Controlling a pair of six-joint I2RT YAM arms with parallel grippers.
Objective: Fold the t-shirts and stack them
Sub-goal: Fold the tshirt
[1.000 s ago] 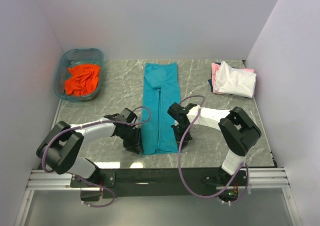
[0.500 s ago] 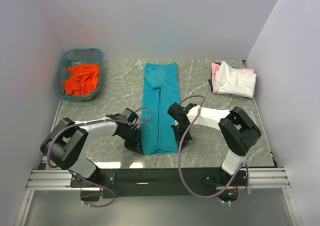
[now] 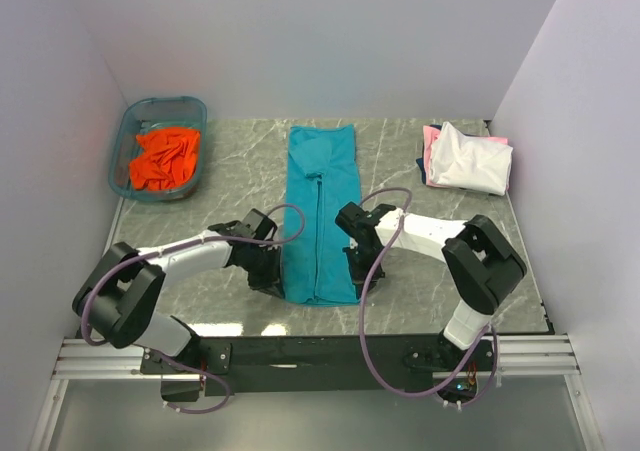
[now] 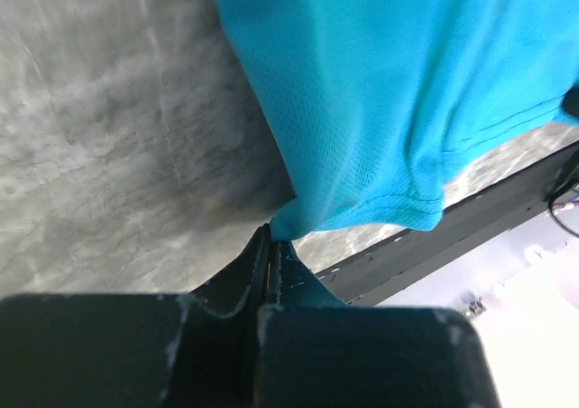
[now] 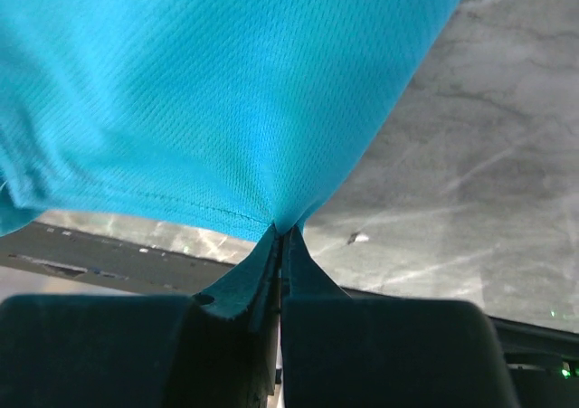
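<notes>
The teal t-shirt (image 3: pixel 319 211) lies as a long narrow strip down the middle of the table, sleeves folded in. My left gripper (image 3: pixel 276 277) is shut on its near left corner (image 4: pixel 298 216). My right gripper (image 3: pixel 358 274) is shut on its near right corner (image 5: pixel 271 211). Both corners are lifted slightly off the table. The orange t-shirt (image 3: pixel 165 157) lies crumpled in the blue tub. The white t-shirt (image 3: pixel 470 159) lies folded on the pink t-shirt (image 3: pixel 431 137) and the dark blue t-shirt (image 3: pixel 422 176) at the back right.
The translucent blue tub (image 3: pixel 140 119) stands at the back left. Walls close in the table on three sides. The black front rail (image 3: pixel 320 351) runs along the near edge, also seen in the left wrist view (image 4: pixel 452 236).
The left gripper has moved slightly away from the near edge, carrying the teal shirt's near hem with it. The left arm's elbow has shifted.
</notes>
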